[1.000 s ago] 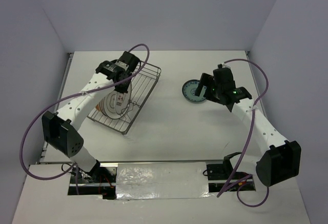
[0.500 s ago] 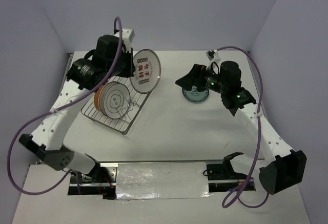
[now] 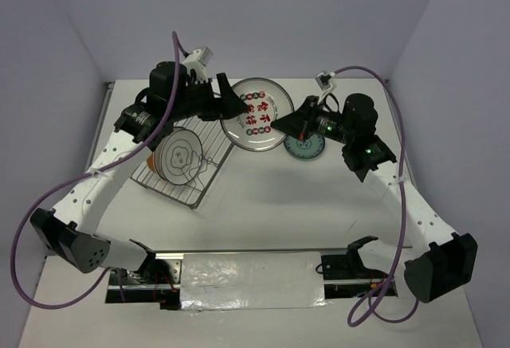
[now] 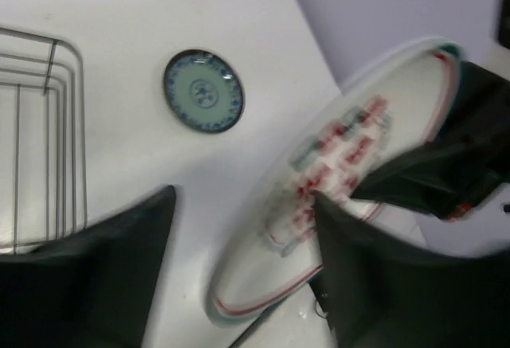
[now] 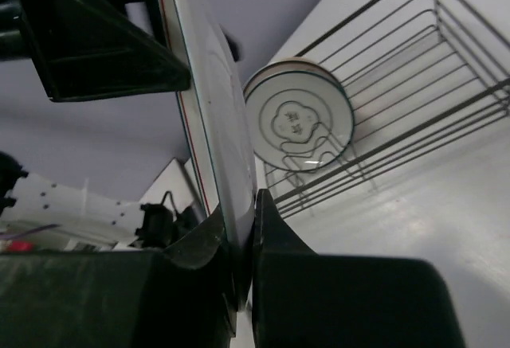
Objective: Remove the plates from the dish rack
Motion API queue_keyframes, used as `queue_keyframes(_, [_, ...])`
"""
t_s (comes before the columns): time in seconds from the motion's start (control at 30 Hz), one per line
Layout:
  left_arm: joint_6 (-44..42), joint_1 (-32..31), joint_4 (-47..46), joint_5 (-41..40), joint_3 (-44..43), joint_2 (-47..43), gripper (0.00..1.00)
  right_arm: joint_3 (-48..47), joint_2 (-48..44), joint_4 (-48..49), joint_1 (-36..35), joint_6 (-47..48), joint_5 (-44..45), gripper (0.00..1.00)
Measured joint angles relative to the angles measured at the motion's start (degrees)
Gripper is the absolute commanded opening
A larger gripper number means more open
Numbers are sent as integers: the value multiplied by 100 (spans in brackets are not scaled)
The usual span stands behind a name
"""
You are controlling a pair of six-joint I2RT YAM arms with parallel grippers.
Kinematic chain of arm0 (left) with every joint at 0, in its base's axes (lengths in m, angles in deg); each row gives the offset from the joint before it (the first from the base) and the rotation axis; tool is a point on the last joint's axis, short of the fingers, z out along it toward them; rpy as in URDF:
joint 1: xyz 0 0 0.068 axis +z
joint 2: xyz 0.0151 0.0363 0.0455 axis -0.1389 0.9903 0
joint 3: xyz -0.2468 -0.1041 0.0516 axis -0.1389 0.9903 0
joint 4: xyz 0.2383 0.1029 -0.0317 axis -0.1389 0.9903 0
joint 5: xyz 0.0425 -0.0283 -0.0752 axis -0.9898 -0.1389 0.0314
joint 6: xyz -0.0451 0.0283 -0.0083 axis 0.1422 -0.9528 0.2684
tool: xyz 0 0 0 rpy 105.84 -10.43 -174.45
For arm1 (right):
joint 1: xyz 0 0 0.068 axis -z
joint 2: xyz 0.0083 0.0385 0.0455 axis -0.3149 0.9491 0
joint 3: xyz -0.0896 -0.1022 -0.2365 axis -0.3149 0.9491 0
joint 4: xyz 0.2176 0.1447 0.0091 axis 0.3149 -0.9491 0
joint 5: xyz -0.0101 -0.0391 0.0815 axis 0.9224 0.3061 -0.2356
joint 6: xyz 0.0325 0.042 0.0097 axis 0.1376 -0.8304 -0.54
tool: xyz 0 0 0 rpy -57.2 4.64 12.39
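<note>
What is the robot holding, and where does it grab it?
The red-and-green patterned plate, pinched at its rim between the right fingers; the left fingers are open.

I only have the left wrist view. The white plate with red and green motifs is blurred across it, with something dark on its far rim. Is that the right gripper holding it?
Observer: Yes. In the right wrist view the right gripper has both fingers shut on the rim of the white plate with red and green motifs.
Operator: I see only bare wires of the dark-grey wire dish rack. What is in it?
Observer: A white round plate with a line drawing stands upright in its dividers, with an orange-rimmed plate right behind it.
</note>
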Motion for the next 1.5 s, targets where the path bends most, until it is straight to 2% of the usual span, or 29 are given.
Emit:
queue_keyframes(0.03, [37, 42, 52, -33, -31, 57, 100, 26, -61, 31, -90, 31, 142, 0])
queue_keyframes(0.17, [138, -24, 1073, -1034, -551, 210, 99, 120, -149, -238, -133, 61, 540, 0])
queue_keyframes(0.23, [127, 15, 1746, -1956, -940, 238, 99, 293, -125, -442, -94, 79, 796, 0])
queue_keyframes(0.3, [20, 120, 2295, -2865, -1187, 205, 99, 649, -83, -623, -55, 81, 942, 0])
queue_keyframes(0.43, [-184, 269, 3001, -4044, -1182, 76, 99, 1458, 114, -896, -48, 74, 966, 0])
queue_keyframes(0.6, [-468, 352, 3436, -4511, -728, -9, 99, 2094, 667, -1029, -48, 83, 942, 1])
queue_keyframes(0.7, [-586, 385, 3539, -4540, -304, -11, 97, 2334, 962, -984, -48, 87, 918, 6])
queue_keyframes(0.8, [-697, 413, 3545, -4478, 26, -31, 93, 2485, 1303, -929, -48, 129, 831, 14])
queue_keyframes(0.9, [-800, 439, 3506, -4391, 284, -83, 90, 2522, 1692, -785, -42, 133, 599, 38])
queue_keyframes(0.93, [-866, 446, 3473, -4371, 365, -105, 89, 2524, 1790, -780, -44, 164, 605, 55])
queue_keyframes(0.97, [-898, 446, 3425, -4363, 452, -122, 88, 2527, 1906, -796, -48, 190, 610, 63])
queue_keyframes(1.03, [-938, 446, 3357, -4365, 564, -127, 89, 2546, 2035, -855, -46, 164, 527, 77])
queue_keyframes(1.1, [-1001, 457, 3298, -4387, 678, -120, 88, 2483, 1919, -986, -66, 177, 627, 85])
queue_keyframes(1.17, [-1058, 468, 3268, -4428, 704, -94, 87, 2365, 1718, -1300, -122, 216, 1080, 100])
queue_keyframes(1.27, [-1115, 503, 3193, -4540, 704, 37, 83, 2236, 1257, -1923, -138, 332, 2048, 100])
queue_keyframes(1.33, [-1198, 535, 3139, -4607, 704, 186, 74, 2149, 955, -2433, -127, 437, 2647, 100])
queue_keyframes(1.5, [-1432, 702, 2881, -4592, 756, 494, 67, 1746, 435, -3062, -127, 688, 3187, 100])
